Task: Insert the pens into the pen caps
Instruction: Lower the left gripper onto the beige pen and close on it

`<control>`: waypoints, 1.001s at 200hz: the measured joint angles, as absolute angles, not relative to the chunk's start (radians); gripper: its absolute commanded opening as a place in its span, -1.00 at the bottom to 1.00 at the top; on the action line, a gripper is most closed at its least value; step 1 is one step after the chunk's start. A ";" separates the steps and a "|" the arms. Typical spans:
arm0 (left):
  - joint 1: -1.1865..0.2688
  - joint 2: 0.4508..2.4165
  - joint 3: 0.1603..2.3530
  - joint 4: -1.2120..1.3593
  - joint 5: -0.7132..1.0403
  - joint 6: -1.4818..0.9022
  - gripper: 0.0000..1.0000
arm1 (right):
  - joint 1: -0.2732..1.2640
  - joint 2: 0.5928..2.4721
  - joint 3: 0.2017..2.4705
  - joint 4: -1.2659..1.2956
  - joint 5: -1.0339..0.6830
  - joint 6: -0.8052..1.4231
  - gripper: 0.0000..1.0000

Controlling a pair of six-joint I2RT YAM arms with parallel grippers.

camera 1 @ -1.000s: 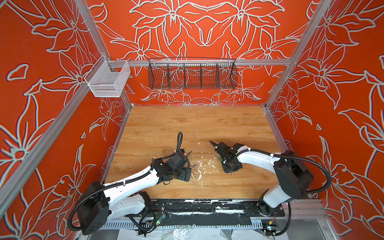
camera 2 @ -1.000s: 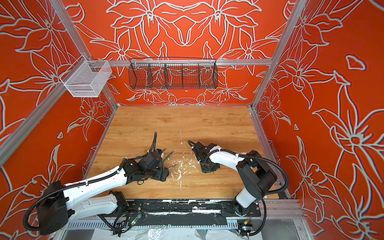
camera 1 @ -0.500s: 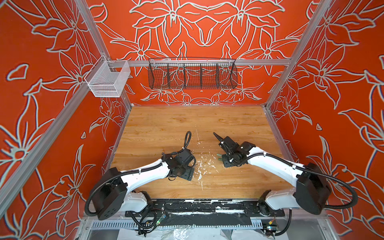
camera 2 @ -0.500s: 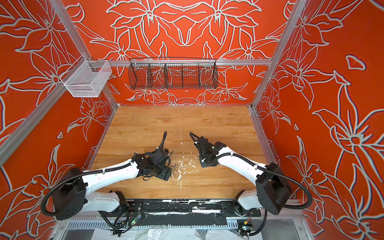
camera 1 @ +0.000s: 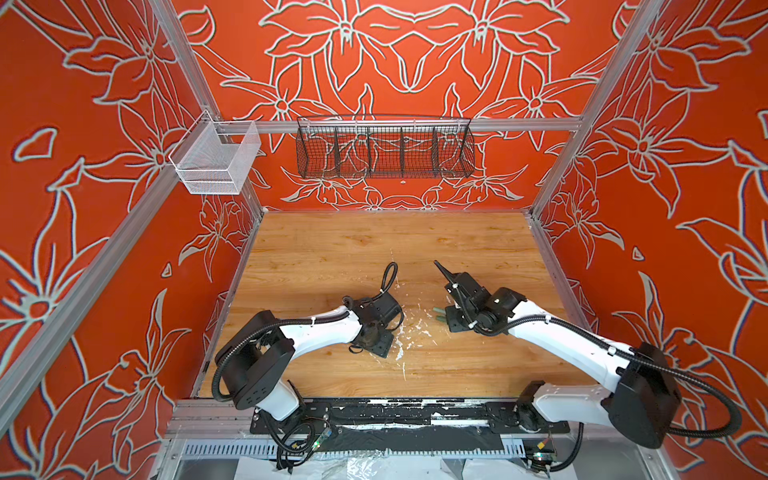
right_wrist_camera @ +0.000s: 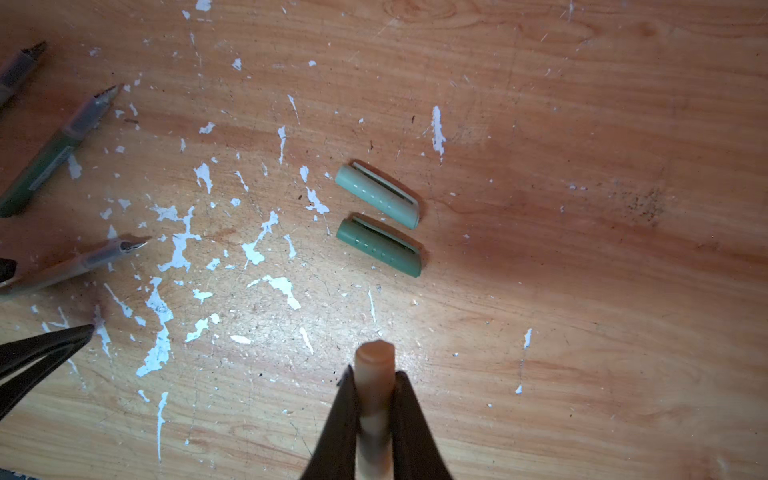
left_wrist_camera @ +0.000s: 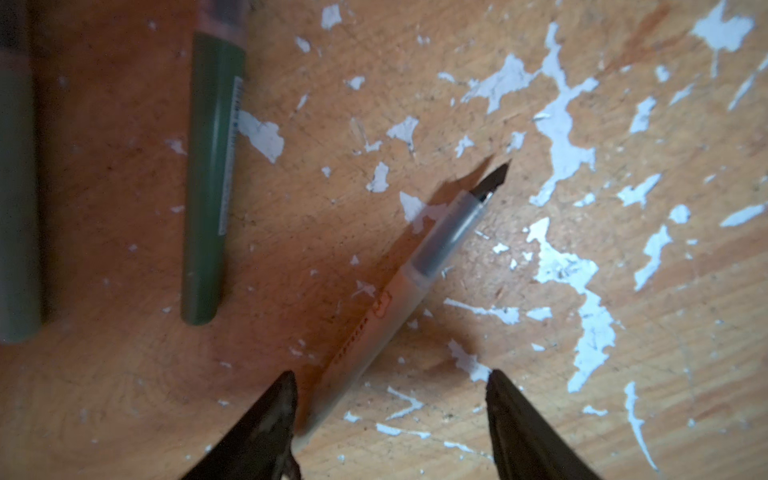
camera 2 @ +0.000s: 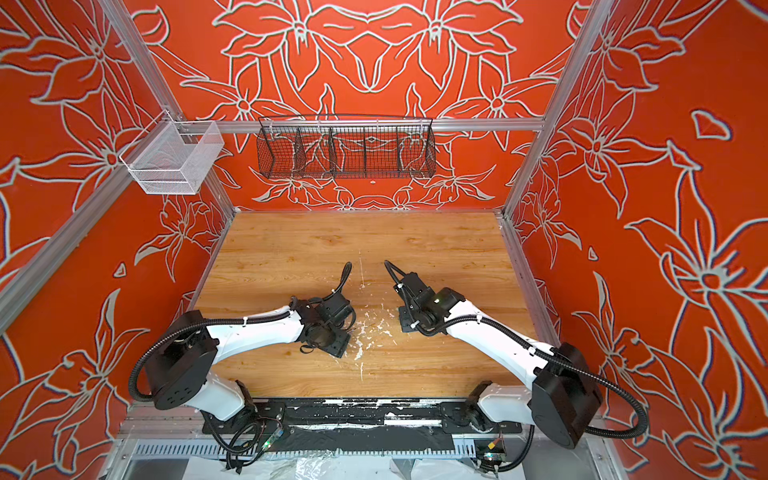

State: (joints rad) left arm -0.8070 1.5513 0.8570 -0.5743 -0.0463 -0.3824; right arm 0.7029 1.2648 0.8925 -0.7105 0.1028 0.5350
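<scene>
In both top views: two arms low over the worktop (camera 1: 374,249), wrists close together near the middle. Too much hidden under the wrists here to tell about any grip. Bits of two green caps (camera 1: 438,310) just beside the right wrist.

From the left wrist: left gripper (left_wrist_camera: 390,380) with fingers (left_wrist_camera: 266,428) apart, one on each side of the back end of the tan pen (left_wrist_camera: 386,307). Not shut on it yet. Very close to one finger, maybe touching, hard to tell. Pen flat on the worktop, dark tip pointing away. Dark green pen (left_wrist_camera: 212,178) near it and pale green pen (left_wrist_camera: 16,208) at the edge, both flat, nothing on them.

From the right wrist: right gripper (right_wrist_camera: 374,372) with fingers (right_wrist_camera: 340,419) tight on the tan cap (right_wrist_camera: 374,355), one end poking out past the tips. Green caps side by side on the worktop, close but apart.

Pens: probably light, thin, stiff and smooth, so likely to roll or slip. Best to pinch the tan pen on its plain tube, back from the grey part, with the pointy tip left free for the cap. Gentle with that tip. Cap: small and hollow, so a soft squeeze round the middle, or likely to twist.
</scene>
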 measured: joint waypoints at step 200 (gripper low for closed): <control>-0.833 1.528 0.806 -0.540 0.075 -0.477 -0.38 | 0.703 1.262 0.872 -0.649 0.078 0.540 -0.91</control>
